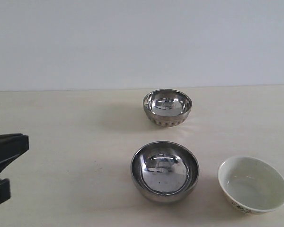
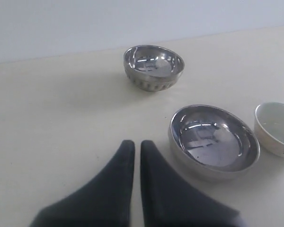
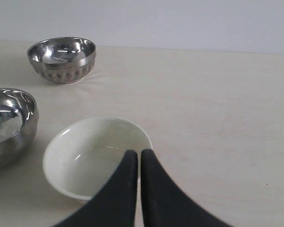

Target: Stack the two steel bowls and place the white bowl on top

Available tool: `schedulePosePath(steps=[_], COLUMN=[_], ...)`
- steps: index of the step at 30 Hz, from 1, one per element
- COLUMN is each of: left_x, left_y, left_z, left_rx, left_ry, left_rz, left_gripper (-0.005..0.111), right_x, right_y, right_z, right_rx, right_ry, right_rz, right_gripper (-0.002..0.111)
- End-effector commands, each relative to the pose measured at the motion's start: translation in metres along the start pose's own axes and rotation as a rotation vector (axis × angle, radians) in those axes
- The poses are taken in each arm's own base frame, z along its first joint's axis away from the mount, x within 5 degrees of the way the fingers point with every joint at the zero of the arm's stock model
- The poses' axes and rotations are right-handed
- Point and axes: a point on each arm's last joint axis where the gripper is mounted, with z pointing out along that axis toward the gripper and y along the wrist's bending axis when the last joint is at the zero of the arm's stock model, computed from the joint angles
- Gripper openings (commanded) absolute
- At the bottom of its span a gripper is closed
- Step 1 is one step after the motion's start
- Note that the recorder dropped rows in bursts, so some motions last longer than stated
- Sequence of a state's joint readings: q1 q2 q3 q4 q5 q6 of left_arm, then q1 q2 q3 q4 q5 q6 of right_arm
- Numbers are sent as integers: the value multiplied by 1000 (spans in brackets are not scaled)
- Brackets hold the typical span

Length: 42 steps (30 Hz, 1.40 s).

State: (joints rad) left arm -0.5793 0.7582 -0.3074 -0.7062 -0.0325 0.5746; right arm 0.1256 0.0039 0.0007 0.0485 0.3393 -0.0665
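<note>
The ribbed steel bowl [image 1: 167,107] [image 2: 153,67] [image 3: 62,58] stands upright at the back of the table. The smooth steel bowl [image 1: 164,170] [image 2: 213,140] [image 3: 7,124] sits nearer the front, apart from it. To its right rests the white bowl [image 1: 253,184] [image 2: 276,128] [image 3: 94,155], empty. My left gripper [image 2: 134,144] is shut with nothing in it, above bare table left of the smooth bowl; part of it [image 1: 4,163] shows at the exterior view's left edge. My right gripper [image 3: 137,153] is shut and empty, hovering on the near side of the white bowl; it does not show in the exterior view.
A pale table [image 1: 66,142] carries the three bowls, with a plain white wall [image 1: 132,38] behind its back edge.
</note>
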Motion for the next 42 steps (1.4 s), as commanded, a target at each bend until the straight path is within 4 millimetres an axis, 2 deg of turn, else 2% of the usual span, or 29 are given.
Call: schedulePosePath(steps=[1, 10, 24, 35, 39, 42], left_x=[17, 28, 22, 57, 59, 59], left_y=[-1, -13, -6, 26, 39, 43], left_z=[-22, -48, -51, -53, -67, -78], left_rx=[39, 196, 128, -165, -353, -464], left_ry=[-27, 11, -119, -240, -363, -434], left_rz=[-75, -132, -77, -172, -274, -258], left_gripper=[4, 4, 4, 4, 4, 4], right_x=[-1, -1, -1, -1, -1, -1], right_y=[0, 0, 0, 0, 0, 0], right_z=[0, 0, 0, 0, 0, 0], right_rx=[6, 6, 6, 6, 6, 6], right_ry=[-7, -7, -7, -7, -7, -7], right_rz=[-1, -1, -1, -1, -1, -1], right_gripper=[0, 0, 0, 0, 0, 0])
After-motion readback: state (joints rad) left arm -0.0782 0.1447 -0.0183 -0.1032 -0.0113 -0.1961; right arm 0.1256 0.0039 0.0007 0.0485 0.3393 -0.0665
